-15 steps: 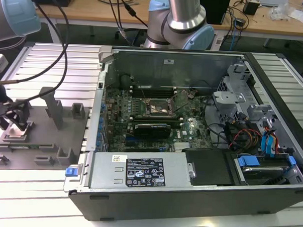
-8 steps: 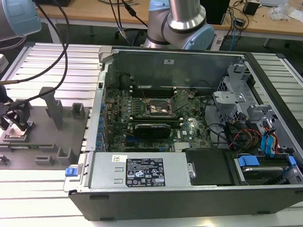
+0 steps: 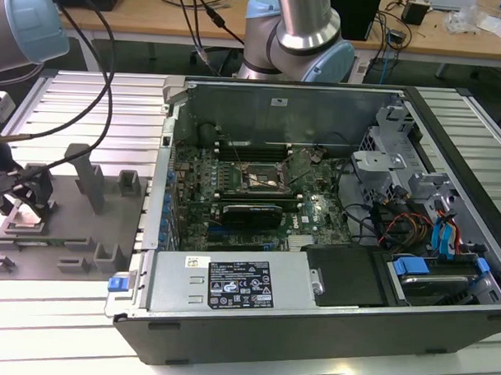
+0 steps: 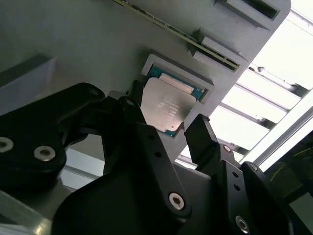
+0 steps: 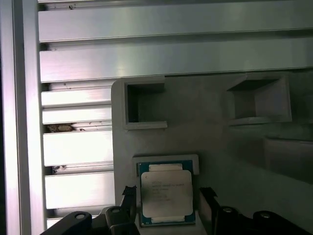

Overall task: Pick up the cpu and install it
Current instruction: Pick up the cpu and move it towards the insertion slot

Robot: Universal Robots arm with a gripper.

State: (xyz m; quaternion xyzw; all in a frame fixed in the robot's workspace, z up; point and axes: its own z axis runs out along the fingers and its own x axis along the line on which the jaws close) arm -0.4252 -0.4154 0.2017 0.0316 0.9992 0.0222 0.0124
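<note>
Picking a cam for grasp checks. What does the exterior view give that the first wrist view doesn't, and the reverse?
Exterior view: the open computer case and its green motherboard with the dark socket, to the exterior view's right of the grey tray. First wrist view: the cpu lying flat in a tray pocket, with one finger of the open hand on each side of it. Shared: the tray, the hand and the slatted table.
</note>
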